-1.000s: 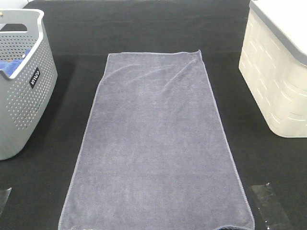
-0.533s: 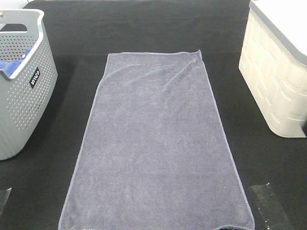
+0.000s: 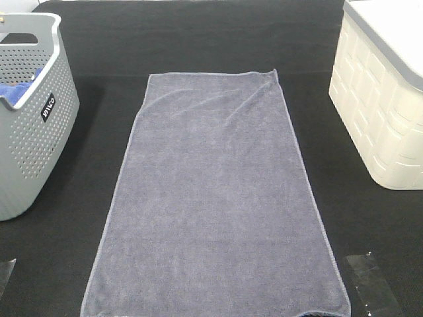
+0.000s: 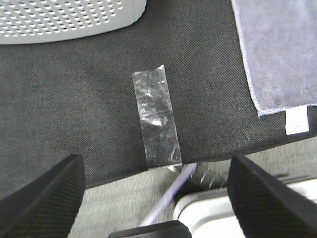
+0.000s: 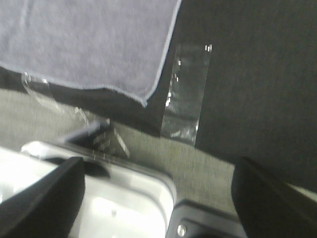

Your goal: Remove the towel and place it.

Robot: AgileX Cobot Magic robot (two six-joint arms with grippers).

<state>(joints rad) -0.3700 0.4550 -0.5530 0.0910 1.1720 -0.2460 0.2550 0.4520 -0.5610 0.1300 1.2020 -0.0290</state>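
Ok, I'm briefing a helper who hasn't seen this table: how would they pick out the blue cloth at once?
Start from the black cloth-covered table and find the grey perforated plastic laundry basket at its left edge, left of the large slate-grey terry towel spread flat in the middle. The bright blue cloth sits inside that basket, showing over its rim. It is the only vivid blue thing; the cream lidded bin stands opposite.

The towel [image 3: 215,198] lies flat down the middle of the exterior high view, on the table cloth [image 3: 198,39], running from the upper quarter of the frame to the bottom edge. A perforated basket [image 3: 33,119] stands at the left edge, well apart from the towel, with a cloth [image 3: 16,89] inside it; a lidded bin [image 3: 383,105] stands at the upper right. Strips of tape [image 3: 370,281] lie in the lower right corner, just beside the towel's near corner, and at the lower left edge.
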